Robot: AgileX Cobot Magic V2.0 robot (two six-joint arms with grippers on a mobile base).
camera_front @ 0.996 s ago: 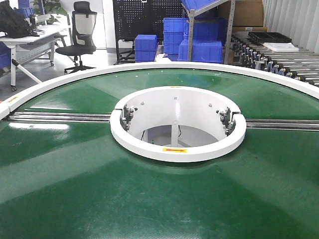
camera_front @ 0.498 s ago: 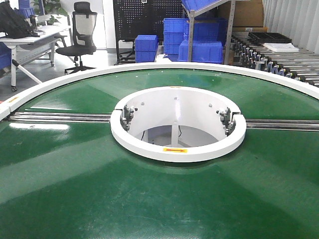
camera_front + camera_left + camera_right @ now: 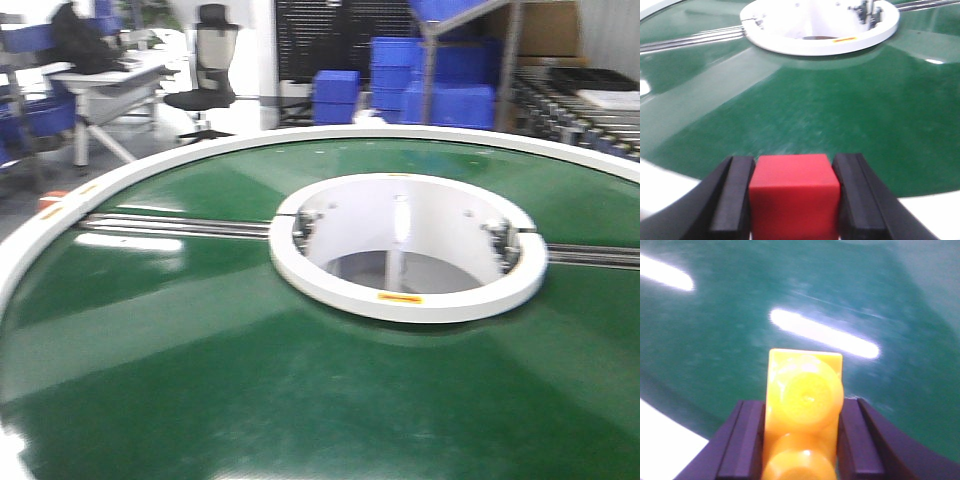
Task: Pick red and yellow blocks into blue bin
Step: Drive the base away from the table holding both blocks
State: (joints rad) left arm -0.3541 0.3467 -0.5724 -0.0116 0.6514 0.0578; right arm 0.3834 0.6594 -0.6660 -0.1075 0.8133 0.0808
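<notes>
The left claw squeezes the red cube by the green bench. The right claw squeezes the yellow brick, its long side pointing straight out, bumps facing the camera.

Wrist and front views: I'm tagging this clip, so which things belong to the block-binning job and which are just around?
Job: small plain red cube, in the left claw; bright yellow studded toy brick, in the right claw.
Around: stacked blue plastic crates; black mesh office chair; white centre ring.
</notes>
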